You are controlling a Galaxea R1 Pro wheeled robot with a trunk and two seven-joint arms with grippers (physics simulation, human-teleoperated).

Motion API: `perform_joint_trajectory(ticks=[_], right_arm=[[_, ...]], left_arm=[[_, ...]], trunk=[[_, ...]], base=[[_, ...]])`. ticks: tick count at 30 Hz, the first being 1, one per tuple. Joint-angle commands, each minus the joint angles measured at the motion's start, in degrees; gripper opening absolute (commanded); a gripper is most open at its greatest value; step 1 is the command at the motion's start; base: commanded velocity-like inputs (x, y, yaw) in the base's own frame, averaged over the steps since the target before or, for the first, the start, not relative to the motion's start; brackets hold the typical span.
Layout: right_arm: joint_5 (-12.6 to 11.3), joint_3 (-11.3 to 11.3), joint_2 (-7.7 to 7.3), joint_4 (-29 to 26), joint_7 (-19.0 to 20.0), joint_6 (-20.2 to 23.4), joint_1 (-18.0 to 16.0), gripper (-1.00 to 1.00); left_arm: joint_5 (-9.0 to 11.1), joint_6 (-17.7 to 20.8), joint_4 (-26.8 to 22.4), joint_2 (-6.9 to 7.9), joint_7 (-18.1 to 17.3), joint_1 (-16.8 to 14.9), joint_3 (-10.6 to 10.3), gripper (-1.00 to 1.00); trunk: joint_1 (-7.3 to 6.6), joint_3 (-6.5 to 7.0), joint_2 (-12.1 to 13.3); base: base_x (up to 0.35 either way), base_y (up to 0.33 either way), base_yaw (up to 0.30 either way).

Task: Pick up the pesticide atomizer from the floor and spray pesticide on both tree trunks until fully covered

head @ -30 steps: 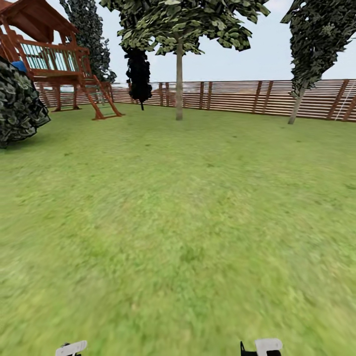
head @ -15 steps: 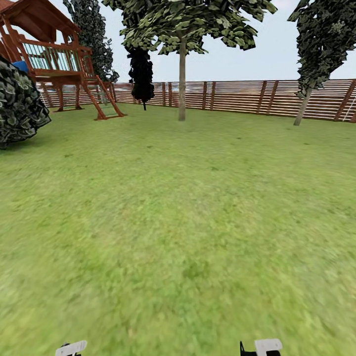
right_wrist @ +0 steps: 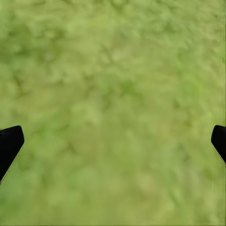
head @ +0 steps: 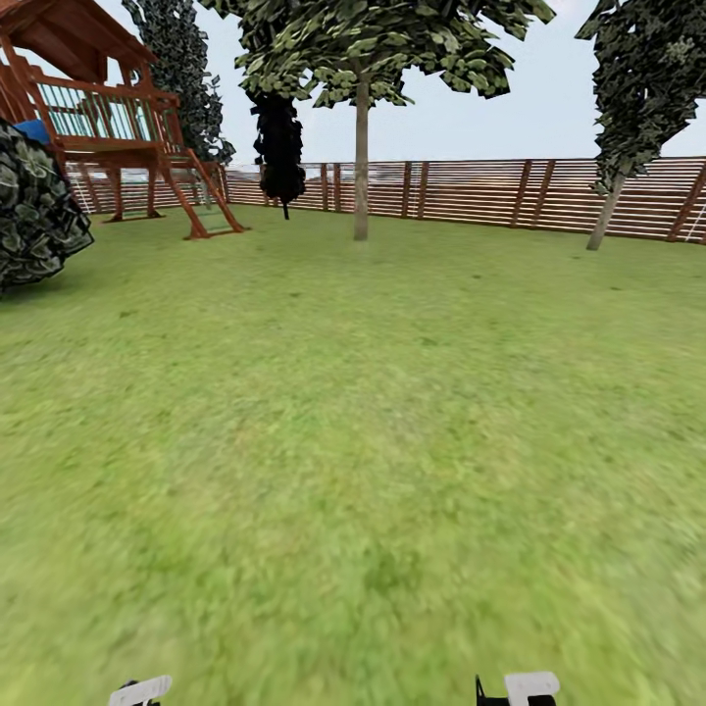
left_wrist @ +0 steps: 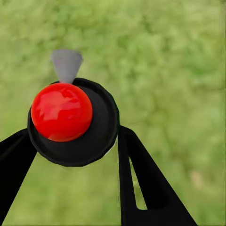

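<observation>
Between the two black fingers of my left gripper (left_wrist: 73,141) sits the pesticide atomizer (left_wrist: 70,120), a black round body with a glossy red knob and a grey nozzle, hanging over grass. My right gripper (right_wrist: 113,141) is open above bare lawn. Far ahead in the garden stand two trees: one straight beige-grey tree trunk (head: 361,162) at centre, and a leaning one (head: 605,211) at the far right by the fence. Both are many metres from my arms. The grey floor is out of view.
Green lawn (head: 353,441) stretches ahead to a brown slat fence (head: 471,191). A wooden play tower (head: 108,118) stands at the back left, a dark leafy shrub (head: 34,211) at the left edge, and a near-black conifer (head: 279,147) beside the centre tree.
The whole head view has shifted slightly, with the trees and fence sliding a little to the right and the shrub to the left: the camera moved. Both arms keep their pose.
</observation>
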Motion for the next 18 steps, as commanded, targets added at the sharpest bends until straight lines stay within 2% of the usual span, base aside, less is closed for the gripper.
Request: perform_joint_trajectory(ticks=[1, 18], right_arm=[[0.6, -0.3, 0.00, 0.1, -0.4, -0.1, 0.0, 1.00], [0.6, -0.3, 0.00, 0.1, -0.4, -0.1, 0.0, 1.00]], left_arm=[[-0.6, -0.2, 0.1, 0.00, 0.0, -0.1, 0.5, -1.00], [-0.6, -0.2, 0.0, 0.00, 0.0, -0.1, 0.6, -1.00]], trunk=[[0.03, -0.05, 0.0], [0.03, -0.05, 0.0]], base=[[0.338, 0.000, 0.000], [0.338, 0.000, 0.000]])
